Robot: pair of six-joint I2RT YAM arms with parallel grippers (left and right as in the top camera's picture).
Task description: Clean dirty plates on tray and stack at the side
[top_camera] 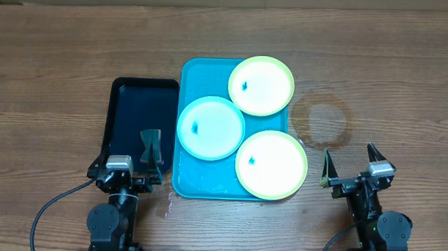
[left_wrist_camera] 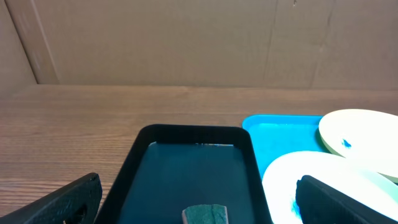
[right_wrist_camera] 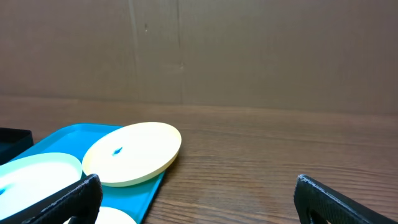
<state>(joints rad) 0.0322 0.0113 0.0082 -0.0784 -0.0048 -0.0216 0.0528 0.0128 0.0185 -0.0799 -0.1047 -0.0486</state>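
The turquoise tray [top_camera: 187,72] holds three plates. A yellow-green plate [top_camera: 265,89] with a small blue smudge lies at its far right. A light blue plate [top_camera: 214,133] with a blue smudge lies at its left. A second yellow-green plate [top_camera: 271,165], with a small blue smudge showing, lies at its near right. The far plate [right_wrist_camera: 134,152] and the tray [right_wrist_camera: 59,140] show in the right wrist view. The light blue plate [left_wrist_camera: 280,180] shows in the left wrist view. My left gripper [top_camera: 131,167] [left_wrist_camera: 199,182] is open over the near end of the black tray. My right gripper [top_camera: 351,163] [right_wrist_camera: 199,180] is open over bare table, right of the tray.
A narrower black tray [top_camera: 119,98] [left_wrist_camera: 143,155] lies left of the turquoise one, with a green sponge [left_wrist_camera: 205,214] at its near end. A round water-ring stain [top_camera: 321,118] marks the wood right of the tray. A cardboard wall [right_wrist_camera: 199,50] stands behind the table.
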